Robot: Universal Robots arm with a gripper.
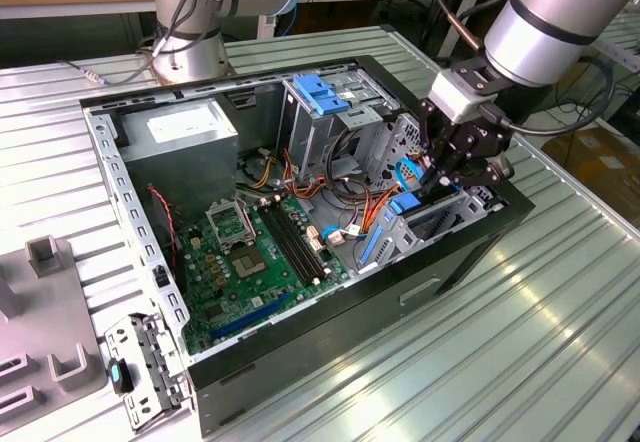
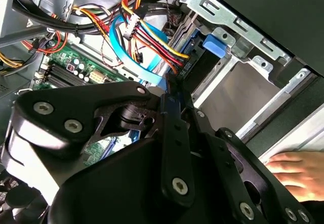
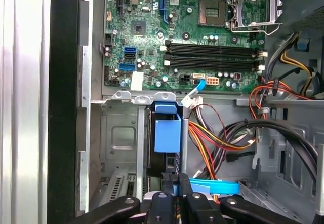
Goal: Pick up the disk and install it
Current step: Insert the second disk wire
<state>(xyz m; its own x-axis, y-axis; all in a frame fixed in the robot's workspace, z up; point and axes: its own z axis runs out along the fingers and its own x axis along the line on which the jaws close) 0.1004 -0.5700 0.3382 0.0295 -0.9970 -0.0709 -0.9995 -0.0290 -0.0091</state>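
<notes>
The disk [image 1: 403, 204] stands on edge in the metal drive bay [image 1: 385, 245] at the open computer case's front corner, on the exterior view's right. In the first wrist view the disk [image 3: 167, 133] shows a bright blue tab over a black edge sunk in the bay slot [image 3: 119, 138]. My gripper [image 1: 440, 187] hangs right above it. Its black fingers [image 3: 163, 199] come together on the disk's blue rail, and in the second wrist view the gripper [image 2: 169, 95] pinches that rail, with the blue tab [image 2: 213, 45] beyond.
Red, yellow and orange cables [image 3: 212, 135] and a thin blue cable [image 1: 405, 172] crowd beside the bay. The motherboard [image 1: 250, 252] lies on the case floor. A tall cage with a light-blue latch [image 1: 320, 92] stands behind. A person's hand [image 2: 296, 167] rests outside the case.
</notes>
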